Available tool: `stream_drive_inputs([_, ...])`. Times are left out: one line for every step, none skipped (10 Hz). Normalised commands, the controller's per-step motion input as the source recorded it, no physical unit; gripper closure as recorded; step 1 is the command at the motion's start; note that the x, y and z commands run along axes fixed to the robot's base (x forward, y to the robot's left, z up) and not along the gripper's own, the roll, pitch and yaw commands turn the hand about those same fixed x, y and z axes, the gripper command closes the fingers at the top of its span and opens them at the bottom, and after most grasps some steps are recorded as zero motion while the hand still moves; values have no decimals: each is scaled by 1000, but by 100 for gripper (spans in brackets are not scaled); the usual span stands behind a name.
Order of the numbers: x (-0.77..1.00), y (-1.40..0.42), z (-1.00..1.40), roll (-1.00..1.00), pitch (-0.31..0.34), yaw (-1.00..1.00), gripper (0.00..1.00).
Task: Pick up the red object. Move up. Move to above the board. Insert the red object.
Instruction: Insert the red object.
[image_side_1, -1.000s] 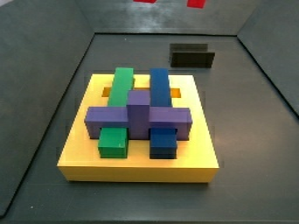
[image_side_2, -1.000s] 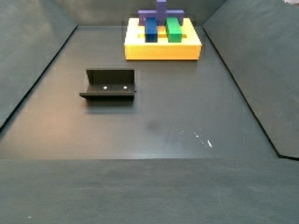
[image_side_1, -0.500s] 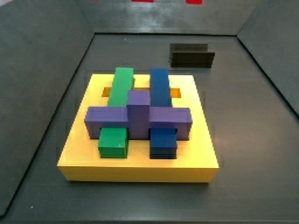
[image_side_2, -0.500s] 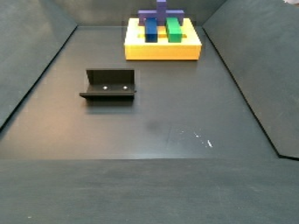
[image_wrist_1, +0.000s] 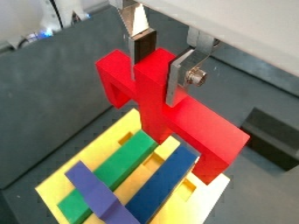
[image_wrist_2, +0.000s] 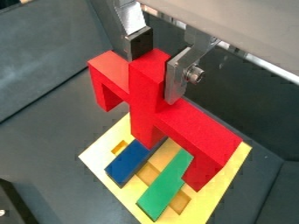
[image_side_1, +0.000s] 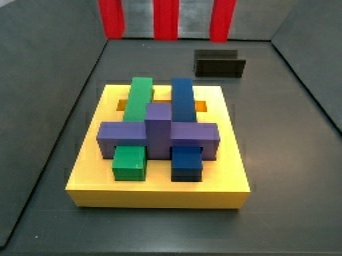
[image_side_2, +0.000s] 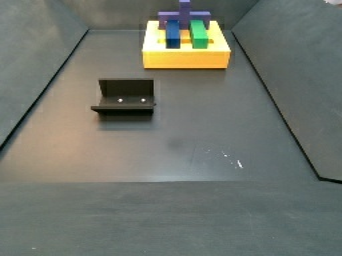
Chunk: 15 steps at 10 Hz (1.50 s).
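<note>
wrist views above board, side views opposed

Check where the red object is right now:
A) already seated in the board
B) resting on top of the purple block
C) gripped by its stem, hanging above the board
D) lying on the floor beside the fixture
C: in both wrist views the gripper is shut on the stem of the red object, which hangs clear above the board with its green, blue and purple blocks.
</note>
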Motion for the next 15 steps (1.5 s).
stream_drive_inputs([0,109,-817,-41,-210,49,100])
stream_drive_inputs([-303,71,-817,136,-211,111,100])
stream_drive_inputs([-257,43,-749,254,-163,189,100])
stream_drive_inputs([-74,0,-674,207,-137,240,100])
stream_drive_inputs([-29,-40,-520,153,-74,200,100])
stream_drive_inputs([3,-89,-386,23,-61,100,100])
stream_drive_inputs([349,0,-163,11,10,34,100])
stream_drive_inputs([260,0,-149,0,0,3,100])
stream_drive_inputs([194,0,-114,-6,3,0,100])
stream_drive_inputs([174,57,-34,-63,0,0,100])
stream_drive_inputs([77,37,-63,-57,0,0,100])
stream_drive_inputs([0,31,-94,-51,0,0,100])
stream_drive_inputs([0,49,-120,-73,0,0,100])
stream_drive_inputs([0,77,-174,-76,-19,0,100])
stream_drive_inputs([0,54,-211,-83,-47,0,100])
